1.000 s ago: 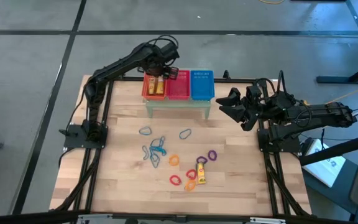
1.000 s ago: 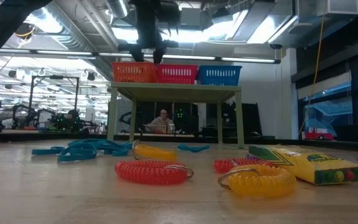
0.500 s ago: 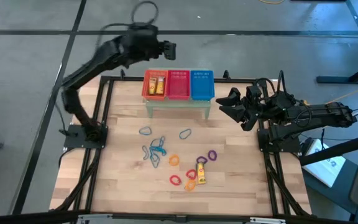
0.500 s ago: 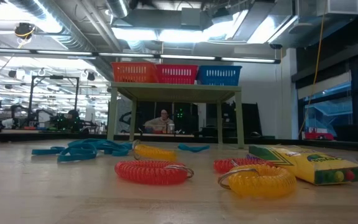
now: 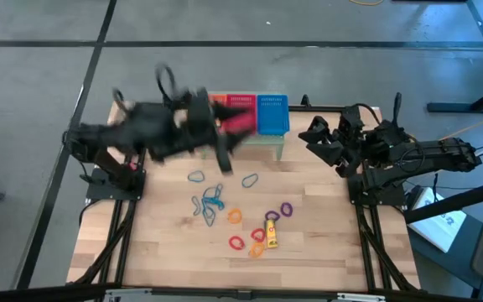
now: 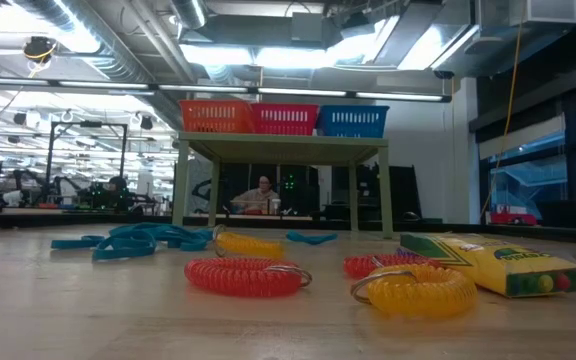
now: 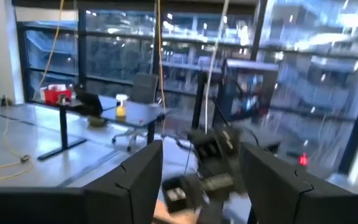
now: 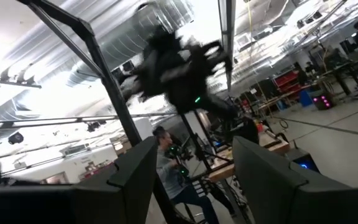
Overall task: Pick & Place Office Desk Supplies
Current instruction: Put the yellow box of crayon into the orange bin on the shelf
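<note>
The supplies lie on the wooden table: blue loops point(image 5: 208, 201), two orange loops point(image 5: 235, 216), two red loops point(image 5: 236, 243), two purple loops point(image 5: 287, 208) and a yellow box point(image 5: 271, 233). The low view shows two red coils point(image 6: 246, 275), two yellow coils point(image 6: 418, 288) and the yellow box point(image 6: 498, 262) resting flat. My left gripper point(image 5: 225, 158) is blurred in the air in front of the baskets, above the blue loops. It is open point(image 7: 201, 180) and holds nothing. My right gripper point(image 5: 313, 138) hangs at the table's right side, open point(image 8: 194, 180) and holding nothing.
A small pale stand point(image 5: 262, 147) at the far edge carries a red basket point(image 5: 241, 111) and a blue basket point(image 5: 272, 113). My left arm covers the orange basket in the high view, but it shows in the low view point(image 6: 213, 117). A person point(image 6: 260, 193) sits beyond the table.
My left arm has lifted off the orange basket, swung up and toward the far left, then swept fast back down and to the right. It now crosses in front of the baskets above the blue loops. My right gripper has shifted slightly up and to the right. The supplies have stayed put.
</note>
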